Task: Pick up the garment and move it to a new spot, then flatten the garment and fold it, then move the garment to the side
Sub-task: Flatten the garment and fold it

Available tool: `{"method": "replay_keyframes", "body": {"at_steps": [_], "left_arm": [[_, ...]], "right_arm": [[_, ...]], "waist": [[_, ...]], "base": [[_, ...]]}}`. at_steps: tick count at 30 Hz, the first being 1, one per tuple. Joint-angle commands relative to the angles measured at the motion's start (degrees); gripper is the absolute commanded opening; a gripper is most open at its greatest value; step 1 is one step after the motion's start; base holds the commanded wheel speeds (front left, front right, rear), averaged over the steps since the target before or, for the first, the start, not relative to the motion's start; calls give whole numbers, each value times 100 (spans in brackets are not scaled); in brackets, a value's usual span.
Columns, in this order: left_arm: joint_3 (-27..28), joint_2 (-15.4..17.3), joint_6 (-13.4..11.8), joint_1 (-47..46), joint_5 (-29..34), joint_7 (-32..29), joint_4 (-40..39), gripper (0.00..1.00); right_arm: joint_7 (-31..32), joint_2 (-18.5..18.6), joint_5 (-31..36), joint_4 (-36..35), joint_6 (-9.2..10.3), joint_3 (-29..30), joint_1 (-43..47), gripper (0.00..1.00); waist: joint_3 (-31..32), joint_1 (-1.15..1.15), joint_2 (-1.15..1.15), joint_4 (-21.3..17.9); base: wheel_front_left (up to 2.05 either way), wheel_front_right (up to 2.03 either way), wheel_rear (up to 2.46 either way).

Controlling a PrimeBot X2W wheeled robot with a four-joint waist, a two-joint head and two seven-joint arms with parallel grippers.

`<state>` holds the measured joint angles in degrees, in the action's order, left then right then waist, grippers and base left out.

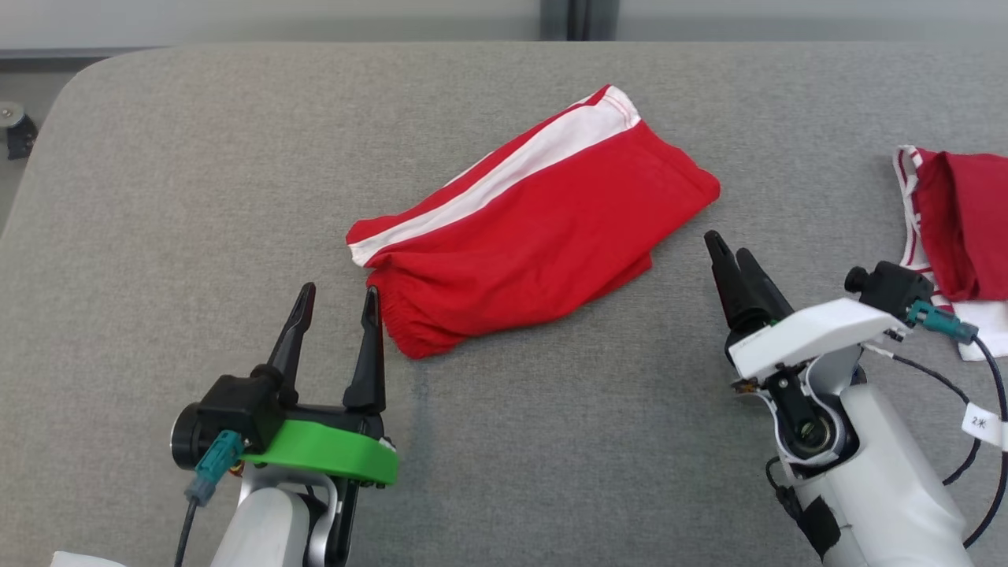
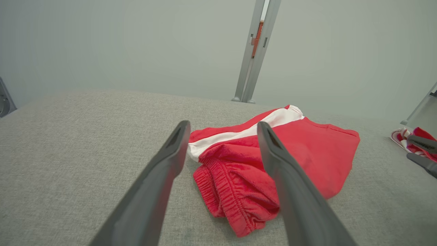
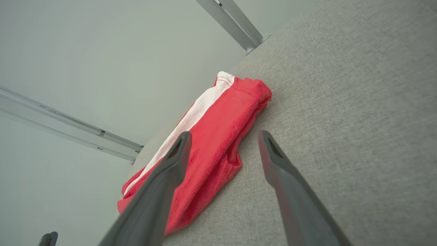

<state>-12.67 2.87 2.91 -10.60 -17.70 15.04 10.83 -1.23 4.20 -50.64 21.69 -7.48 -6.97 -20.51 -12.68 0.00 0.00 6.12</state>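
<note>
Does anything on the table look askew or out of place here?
Nothing looks damaged. The folded red shorts lie diagonally, their elastic waistband end bunched near the left gripper. A second red-and-white garment lies folded at the right edge of the table.

Your left gripper (image 1: 339, 290) sits down around 7 o'clock in the head view. Its fingers are spread wide and point pretty much at 12. Its green wrist collar (image 1: 323, 461) faces up, and the pale forearm (image 1: 268, 520) runs off the bottom edge. Your right gripper (image 1: 728, 243) is over at 4 o'clock, rolled onto its side so the two fingers nearly overlap, aimed around 11. Its own wrist view shows them gaping wide too.
</note>
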Motion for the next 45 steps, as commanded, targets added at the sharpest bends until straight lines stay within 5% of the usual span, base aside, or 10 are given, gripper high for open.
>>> {"method": "replay_keyframes", "body": {"at_steps": [1,17,29,30,31,32,45], "left_arm": [[-43,10,-51,-114,-67,16,-14,100],[-535,8,-236,-131,-461,15,-59,100],[-779,8,-327,-45,-588,16,-74,100],[-786,8,-337,-44,-597,16,-69,100],[-791,8,-340,-43,-592,16,-64,100],[-793,7,-337,-44,-582,16,-57,100],[-684,8,-305,-112,-497,16,21,100]], "right_arm": [[171,1,-169,147,-2,96,-198,100],[1090,-13,-96,2787,-11,1401,-1583,100],[1185,-57,274,3572,-11,1733,-2141,100],[1166,-58,293,3597,-11,1744,-2174,70],[1124,-57,317,3596,-11,1752,-2195,28],[1077,-42,364,3593,-11,1757,-2208,0],[611,26,374,3239,3,1731,-2144,0]], "waist": [[-296,0,0,440],[-521,0,0,1566],[-498,0,0,1851],[-495,0,0,1854],[-493,0,0,1853],[-493,0,0,1848],[-387,0,0,1573]], "base": [[0,0,0],[0,0,0],[0,0,0],[0,0,0],[0,0,0],[0,0,0],[0,0,0]]}}
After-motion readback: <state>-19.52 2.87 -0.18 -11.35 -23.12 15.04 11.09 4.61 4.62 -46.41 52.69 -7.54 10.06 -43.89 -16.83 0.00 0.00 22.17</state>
